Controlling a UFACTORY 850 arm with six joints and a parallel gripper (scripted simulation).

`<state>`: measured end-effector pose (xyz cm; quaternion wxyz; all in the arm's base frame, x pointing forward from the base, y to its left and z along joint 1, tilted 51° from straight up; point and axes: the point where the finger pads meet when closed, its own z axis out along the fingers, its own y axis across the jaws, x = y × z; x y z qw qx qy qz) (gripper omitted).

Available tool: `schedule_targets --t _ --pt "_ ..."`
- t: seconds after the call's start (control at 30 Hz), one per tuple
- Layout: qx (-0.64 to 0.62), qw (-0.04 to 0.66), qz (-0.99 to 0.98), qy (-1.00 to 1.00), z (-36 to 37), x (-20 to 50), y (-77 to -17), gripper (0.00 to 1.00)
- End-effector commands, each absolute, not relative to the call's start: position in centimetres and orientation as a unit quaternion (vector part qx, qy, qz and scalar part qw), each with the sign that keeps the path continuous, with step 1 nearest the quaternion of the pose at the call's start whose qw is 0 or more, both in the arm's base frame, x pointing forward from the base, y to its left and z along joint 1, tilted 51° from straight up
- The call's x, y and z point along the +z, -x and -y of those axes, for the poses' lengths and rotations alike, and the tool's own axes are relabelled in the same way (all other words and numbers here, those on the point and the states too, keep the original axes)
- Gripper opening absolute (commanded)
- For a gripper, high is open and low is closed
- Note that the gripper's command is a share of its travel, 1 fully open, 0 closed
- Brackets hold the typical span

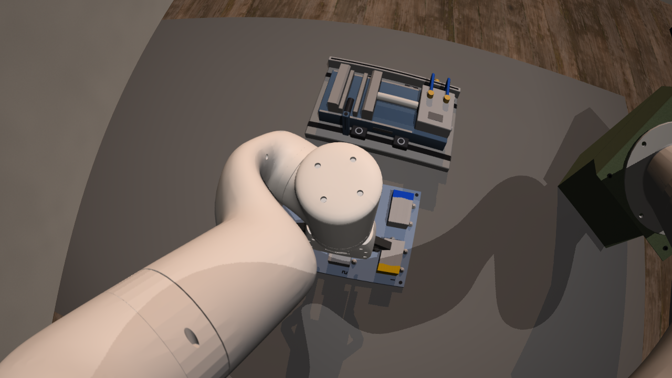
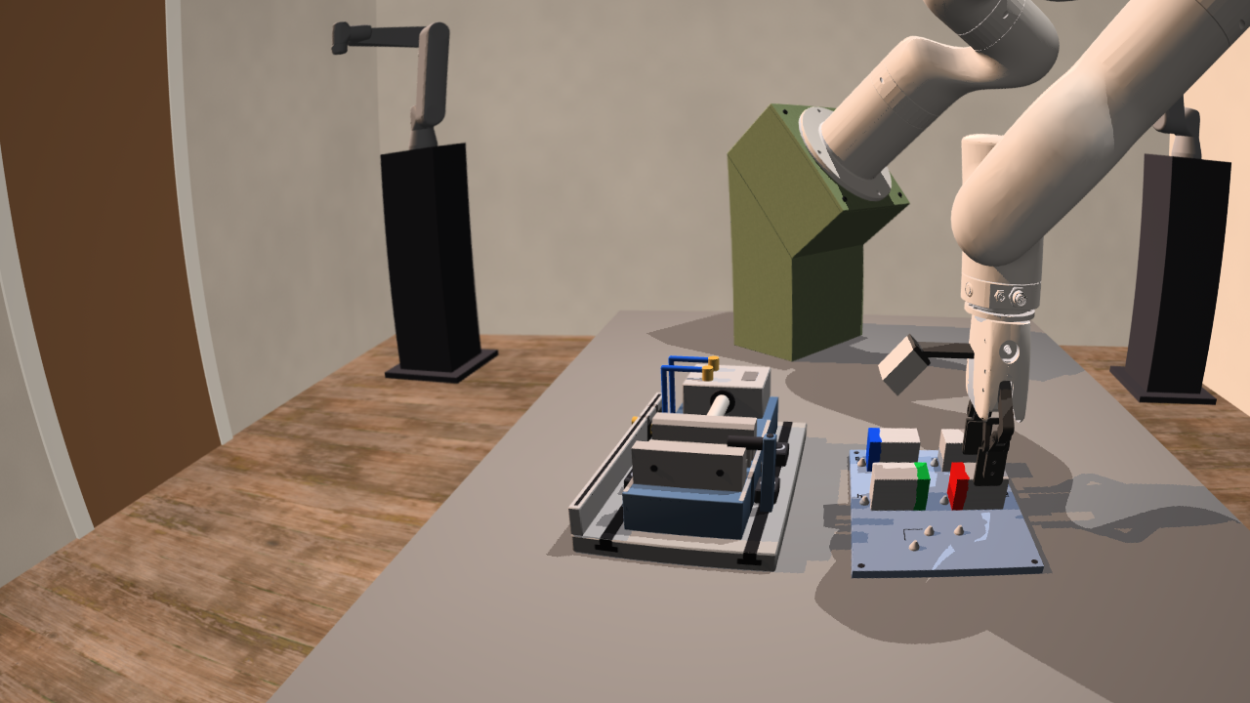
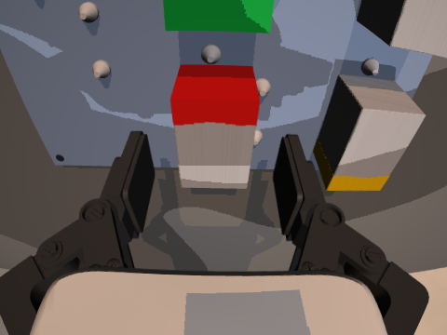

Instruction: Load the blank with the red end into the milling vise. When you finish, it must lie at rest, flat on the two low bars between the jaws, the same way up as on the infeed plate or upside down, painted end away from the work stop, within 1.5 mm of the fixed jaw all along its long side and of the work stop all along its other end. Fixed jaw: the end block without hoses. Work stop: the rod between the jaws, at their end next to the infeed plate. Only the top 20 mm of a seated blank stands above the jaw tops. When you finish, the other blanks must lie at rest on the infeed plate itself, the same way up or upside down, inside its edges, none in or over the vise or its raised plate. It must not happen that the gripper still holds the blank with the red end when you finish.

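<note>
The blank with the red end lies flat on the blue infeed plate, red end toward the green-ended blank. My gripper is open. Its fingers stand on either side of the red blank's bare grey end, with a gap on each side. The vise stands beside the plate with nothing between its jaws. Its fixed jaw and the work stop rod are free. In the top view the arm hides the red blank.
A blue-ended blank and a yellow-ended blank lie on the plate to one side of the gripper. Small locating pins stick up from the plate. The olive arm base stands behind.
</note>
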<state>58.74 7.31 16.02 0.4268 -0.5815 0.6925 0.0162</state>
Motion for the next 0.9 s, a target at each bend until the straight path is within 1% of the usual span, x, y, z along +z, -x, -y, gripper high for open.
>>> schedule_targets --t 0.0,0.87 --pt "0.016 0.427 -0.693 0.581 -7.36 15.96 -58.84 0.73" --pt "0.016 0.427 -0.693 0.581 -7.9 15.29 -59.44 0.73"
